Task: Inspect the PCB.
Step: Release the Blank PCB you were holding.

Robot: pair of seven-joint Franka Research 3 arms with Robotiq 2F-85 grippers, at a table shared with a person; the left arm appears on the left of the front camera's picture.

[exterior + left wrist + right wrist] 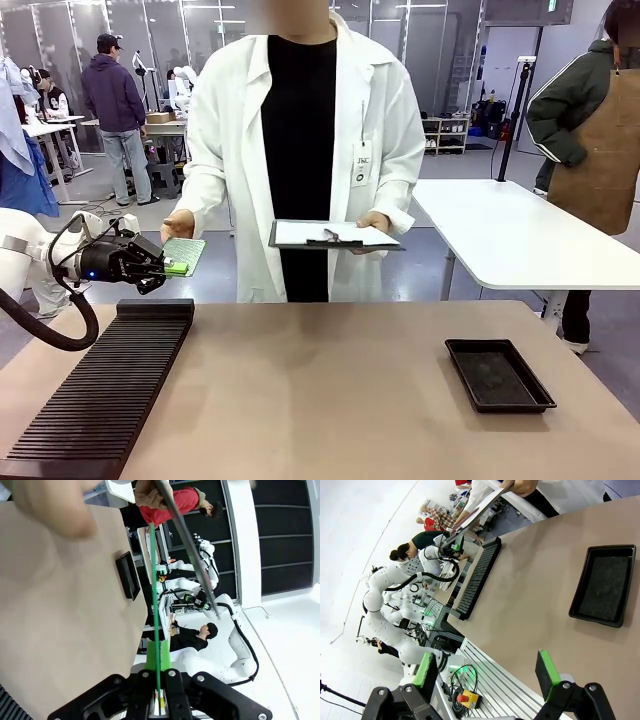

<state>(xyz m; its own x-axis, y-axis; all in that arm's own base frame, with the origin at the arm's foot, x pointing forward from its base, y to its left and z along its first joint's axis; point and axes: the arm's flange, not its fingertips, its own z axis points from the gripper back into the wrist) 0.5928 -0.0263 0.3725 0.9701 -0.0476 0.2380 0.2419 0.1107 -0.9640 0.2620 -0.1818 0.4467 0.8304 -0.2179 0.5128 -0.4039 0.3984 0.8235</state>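
So, the PCB (184, 255) is held up in the air just beyond the far end of the black ribbed rack (110, 385), higher than the rack and clear of the table (330, 410). It's clamped by the left gripper (163, 266), with the green pads pinched tight on the board's near edge. The arm is brought in from the side of the rack that faces away from the tray. In the left wrist view the PCB (155, 595) is seen edge-on, as a thin green line running straight up from between the fingers of the left gripper (159, 680). The grip is clearly on the board itself.

A person's hand (178, 225) is seen right at the board's far edge, a bit further beyond the rack. Whether the board is actually touched can't be told. A clipboard (335, 235) with white paper is held level in the person's other hand (375, 220), also beyond the rack's far end but off toward the tray side.

The black tray (452, 347) is laid flat on the table, well apart from the rack.

The right gripper (486, 665) is spread wide with nothing between the pads. It's hung above the table on the tray side of the rack (477, 577), with the tray (580, 600) seen nearer to it than the rack.
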